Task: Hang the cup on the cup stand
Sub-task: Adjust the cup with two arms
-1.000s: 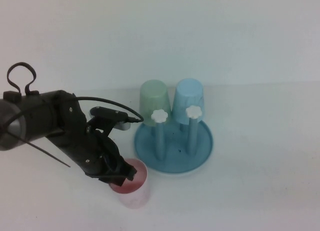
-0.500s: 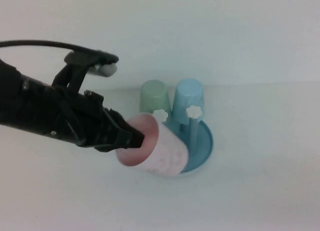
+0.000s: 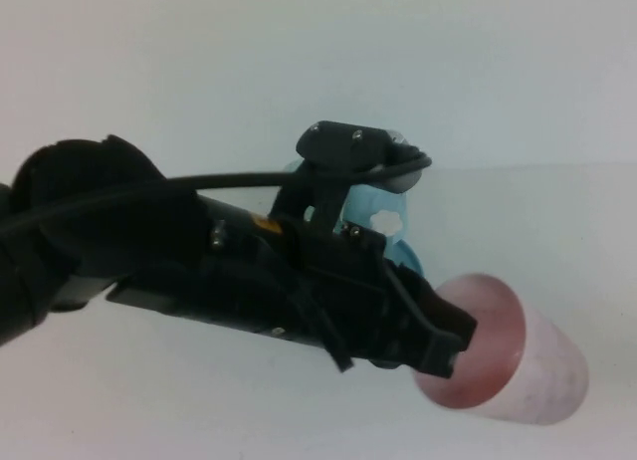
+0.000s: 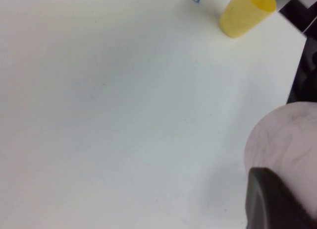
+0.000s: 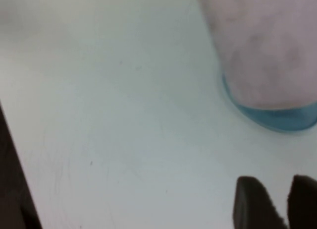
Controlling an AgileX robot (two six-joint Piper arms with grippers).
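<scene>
The left gripper is pinching the rim of the pink cup, holding it lifted and tipped on its side near the camera, mouth facing back toward the arm, at about four o'clock from the cup stand. The stand is sitting mostly hidden behind the arm, one white flower cap and a light blue cup peeking out. The right gripper is hovering well above the table, its jaws standing narrowly apart and empty. Judging ahead, the thin rim pinch is risking a slip, and the blocked view is risking a missed peg or a knocked neighbouring cup.
</scene>
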